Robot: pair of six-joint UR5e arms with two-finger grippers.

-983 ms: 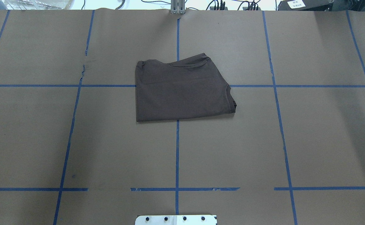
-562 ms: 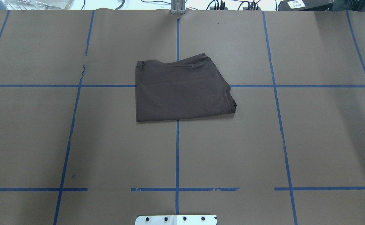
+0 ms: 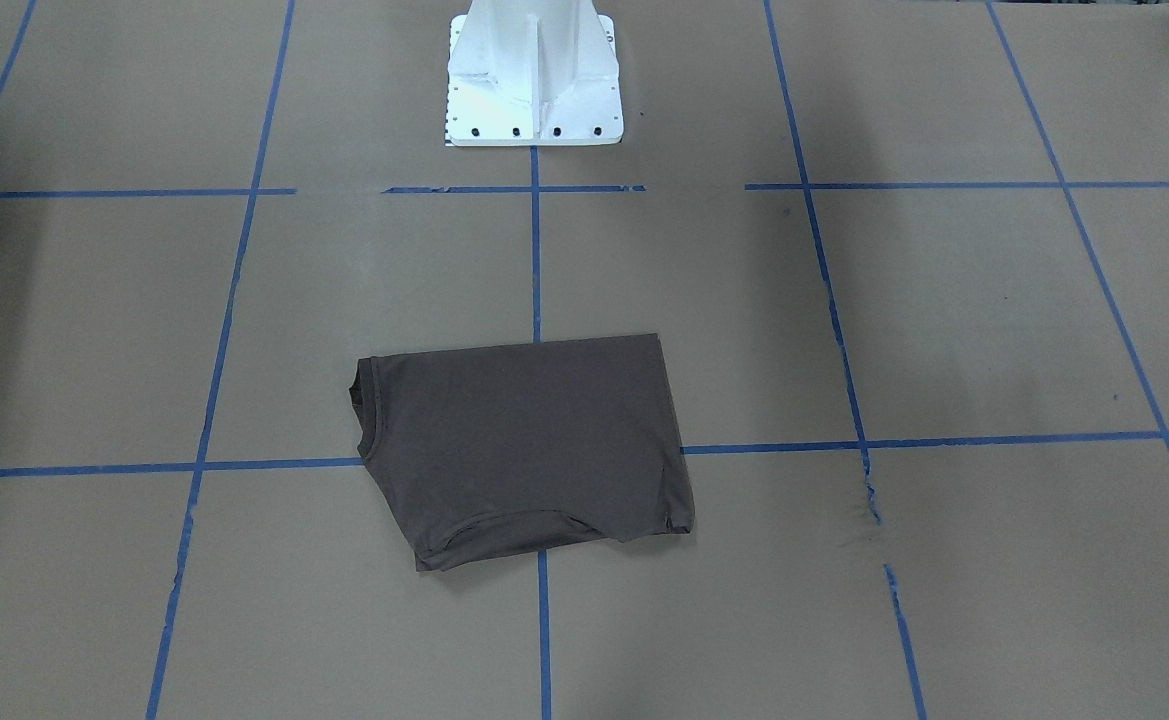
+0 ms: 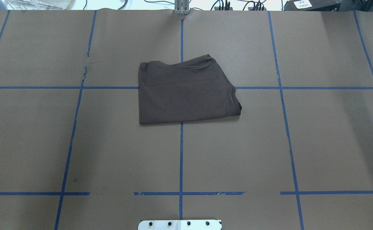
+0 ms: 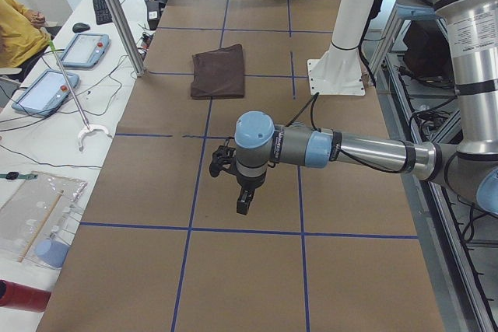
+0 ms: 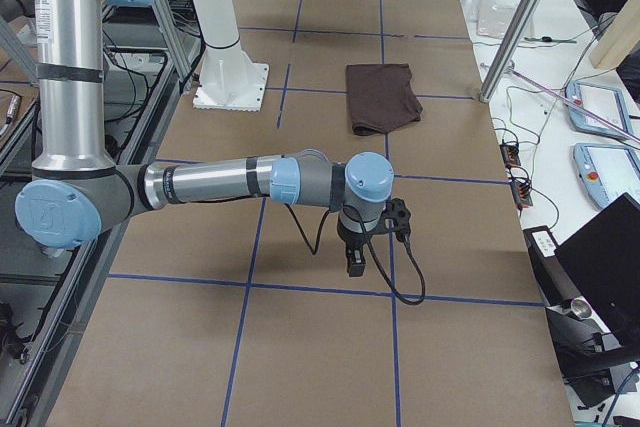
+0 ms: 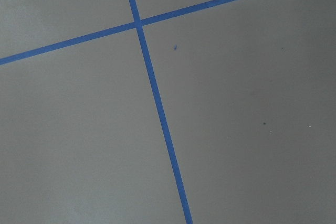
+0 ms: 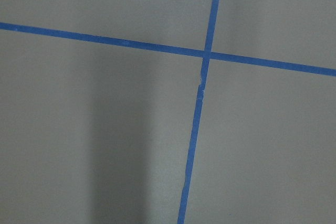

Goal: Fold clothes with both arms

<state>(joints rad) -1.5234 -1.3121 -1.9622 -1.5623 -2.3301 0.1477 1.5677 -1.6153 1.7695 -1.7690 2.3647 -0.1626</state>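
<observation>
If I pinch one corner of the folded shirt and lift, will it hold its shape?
Probably not: the shirt lies in thin, limp layers with a wavy far edge, so it would likely droop and unfold. It looks light for its size. If pushed, it may bunch up rather than slide on the brown paper.

Open paper all round the folded dark brown T-shirt (image 4: 186, 92) on the brown-paper-covered desk (image 4: 269, 150), so any side is reachable. Obstacles: white metal pedestal base (image 3: 534, 80) at the robot's edge, silver aluminium post (image 4: 181, 8) at the far edge. The left gripper (image 5: 243, 207) and right gripper (image 6: 355, 265) hang over opposite desk ends, well apart from the shirt.
</observation>
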